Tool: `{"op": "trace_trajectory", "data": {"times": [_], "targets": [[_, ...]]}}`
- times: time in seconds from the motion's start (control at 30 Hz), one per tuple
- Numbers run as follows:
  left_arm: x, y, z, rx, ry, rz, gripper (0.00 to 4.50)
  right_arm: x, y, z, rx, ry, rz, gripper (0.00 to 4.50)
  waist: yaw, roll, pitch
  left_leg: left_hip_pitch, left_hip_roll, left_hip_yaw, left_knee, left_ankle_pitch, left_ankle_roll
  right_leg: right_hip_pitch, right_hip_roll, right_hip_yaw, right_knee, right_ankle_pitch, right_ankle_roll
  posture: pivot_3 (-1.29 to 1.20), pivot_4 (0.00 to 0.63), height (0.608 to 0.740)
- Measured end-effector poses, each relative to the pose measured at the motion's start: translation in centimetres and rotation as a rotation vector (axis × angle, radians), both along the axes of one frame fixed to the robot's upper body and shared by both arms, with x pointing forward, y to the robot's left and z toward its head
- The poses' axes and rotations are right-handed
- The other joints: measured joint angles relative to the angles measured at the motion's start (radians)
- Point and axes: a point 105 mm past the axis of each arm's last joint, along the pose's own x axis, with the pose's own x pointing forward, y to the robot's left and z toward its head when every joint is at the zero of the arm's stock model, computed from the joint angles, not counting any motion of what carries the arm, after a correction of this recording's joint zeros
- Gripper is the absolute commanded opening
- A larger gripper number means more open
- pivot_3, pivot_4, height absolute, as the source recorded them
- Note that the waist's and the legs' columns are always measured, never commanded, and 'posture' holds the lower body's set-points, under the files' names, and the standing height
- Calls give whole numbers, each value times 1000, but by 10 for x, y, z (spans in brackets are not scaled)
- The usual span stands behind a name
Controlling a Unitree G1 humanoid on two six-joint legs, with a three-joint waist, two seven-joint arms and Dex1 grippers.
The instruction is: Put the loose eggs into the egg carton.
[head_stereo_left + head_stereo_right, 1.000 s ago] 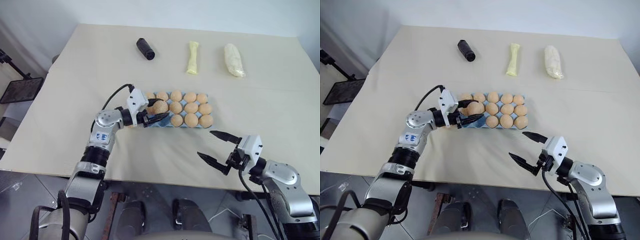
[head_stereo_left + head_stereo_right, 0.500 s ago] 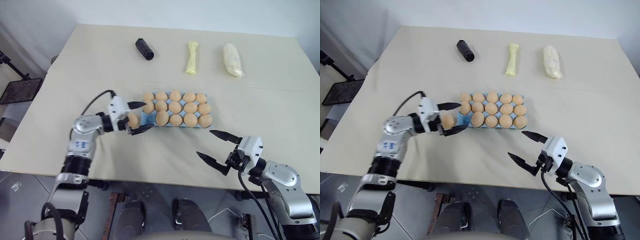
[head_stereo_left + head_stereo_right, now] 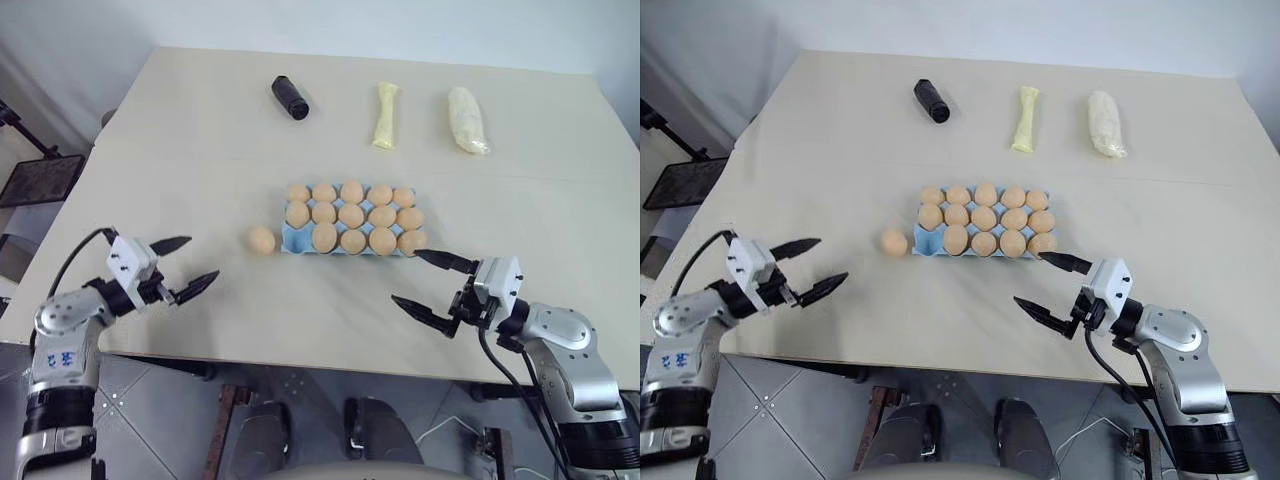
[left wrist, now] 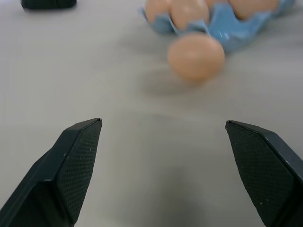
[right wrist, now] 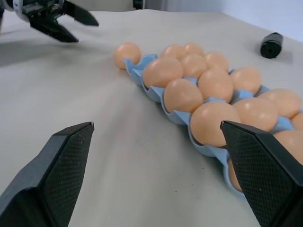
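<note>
The light blue egg carton [image 3: 293, 238] lies mid-table, with tan eggs in every cup except the front-left one. One loose egg [image 3: 261, 239] rests on the table just left of that empty cup, and it also lies ahead in the left wrist view, egg [image 4: 196, 55]. My left gripper [image 3: 204, 256] is open and empty, well to the left of the egg near the table's front-left edge. My right gripper [image 3: 405, 275] is open and empty, just in front of the carton's right end [image 5: 208, 149].
A black cylinder [image 3: 291, 97], a pale yellow bag [image 3: 385, 115] and a white bag [image 3: 468, 120] lie in a row at the back of the table. The table's front edge runs close under both grippers.
My left gripper opened and drew back far to the left, away from the carton. The egg that was between its fingers now sits in the carton's front row. The right arm has not moved.
</note>
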Motion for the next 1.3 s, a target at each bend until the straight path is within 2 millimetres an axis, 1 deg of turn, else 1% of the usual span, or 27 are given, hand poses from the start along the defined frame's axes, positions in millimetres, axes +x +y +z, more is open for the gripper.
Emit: {"op": "trace_trajectory", "data": {"times": [0.13, 0.2, 0.3, 0.43, 0.57, 0.67, 0.9, 0.93, 0.97, 1.1, 1.17, 1.3], "targets": [[2, -10, 8, 5, -35, -22, 4454, 2, 0, 1, -3, -1, 14, 4500, -2, 0, 0, 0, 0, 0, 0, 0, 0, 0, 0, 0, -1, 0, 0, 0, 150, 740], [10, -23, 12, -26, -59, -40, 4454, 3, -1, -2, -3, 9, 12, 4500, 2, 0, 0, 0, 0, 0, 0, 0, 0, 0, 0, 0, -1, 0, 0, 0, 150, 740], [23, -41, 16, -46, -73, -87, 4454, 4, 0, 1, -5, -3, 21, 4500, 3, 0, 0, 0, 0, 1, 0, 0, 0, 0, 0, 0, -1, 0, 0, 0, 150, 740], [42, -54, 7, -29, -38, -118, 4454, 4, -1, 2, -9, -15, 23, 4500, -2, 0, 0, 0, 0, 2, 0, 0, 0, 0, 2, -1, 0, 0, 0, 0, 150, 740], [53, -62, -12, -8, 3, -137, 4454, 5, -1, 3, -13, -22, 19, 4500, -10, 0, 0, 0, 0, 3, 1, -1, 1, 0, 2, -1, 0, 1, 1, 0, 150, 740], [62, -65, -10, -12, -11, -136, 4454, 6, -1, 3, -13, -24, 16, 4500, -10, 0, 0, 0, 0, 3, 2, 0, 1, 0, 2, -1, 2, 1, 1, 0, 150, 740], [73, -83, -10, -45, -4, -176, 4454, 6, -1, 3, -10, -23, 9, 4500, -8, 0, 0, 0, -1, 3, 3, 1, 1, 0, 2, -1, 4, 1, 1, 0, 150, 740], [74, -86, -10, -40, -4, -191, 4074, 6, -1, 2, -10, -23, 8, 4500, -8, 0, 0, 0, -1, 3, 3, 1, 1, 0, 2, -1, 4, 1, 1, 0, 150, 740], [73, -87, -10, -35, -6, -202, 3884, 6, -1, 2, -10, -22, 7, 4500, -8, 0, 0, 0, -1, 3, 3, 1, 1, 0, 2, -1, 4, 1, 1, 0, 150, 740], [71, -87, -8, -31, -15, -224, 2691, 3, -2, 0, -9, -12, 0, 4500, -9, 0, 0, 0, -1, 3, 2, 1, 1, 0, 2, -1, 4, 1, 1, 0, 150, 740], [69, -84, -4, -39, -23, -232, 2691, 2, -2, 0, -8, -13, -4, 4500, -13, 0, 0, 0, 0, 3, 2, 1, 1, -1, 2, -1, 3, 1, 1, 0, 150, 740], [62, -77, 15, -21, -78, -266, 2691, -1, -1, -2, -6, -10, -14, 4500, -12, 0, 0, 0, 0, 3, 2, 1, 1, -1, 2, -1, 4, 1, 1, 0, 150, 740]]}}
